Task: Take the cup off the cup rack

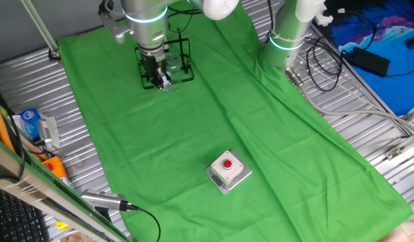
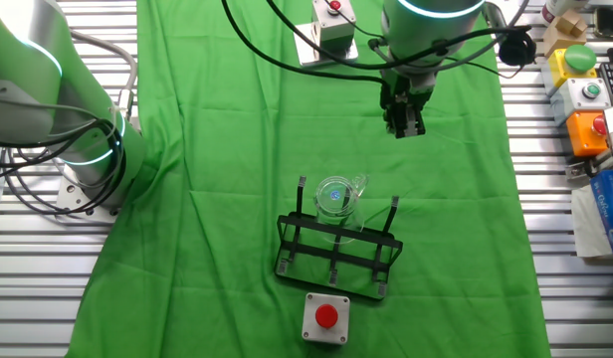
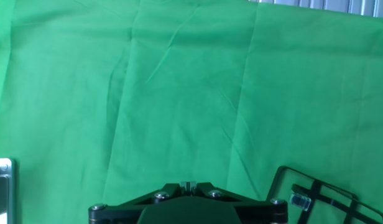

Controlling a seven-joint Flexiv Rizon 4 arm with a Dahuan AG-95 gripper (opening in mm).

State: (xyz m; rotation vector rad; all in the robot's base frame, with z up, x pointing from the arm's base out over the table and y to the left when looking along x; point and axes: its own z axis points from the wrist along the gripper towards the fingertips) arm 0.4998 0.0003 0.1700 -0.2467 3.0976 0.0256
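The clear glass cup [image 2: 335, 200] sits on the black wire cup rack [image 2: 336, 261], at the rack's edge that faces my gripper. In one fixed view the cup [image 1: 173, 64] and the rack [image 1: 183, 59] stand at the far end of the green cloth. My gripper [image 2: 404, 123] hangs above the cloth, apart from the cup and off to one side of the rack. It is shut and empty. In the hand view the fingertips [image 3: 188, 185] are pressed together and only a corner of the rack [image 3: 316, 198] shows at the bottom right. The cup is out of the hand view.
A grey box with a red button [image 1: 228, 171] stands on the green cloth [image 1: 193, 134]. In the other fixed view one such box [image 2: 325, 318] stands just beside the rack and another [image 2: 331, 28] lies beyond my gripper. A second robot arm's base [image 2: 83, 149] stands beside the cloth.
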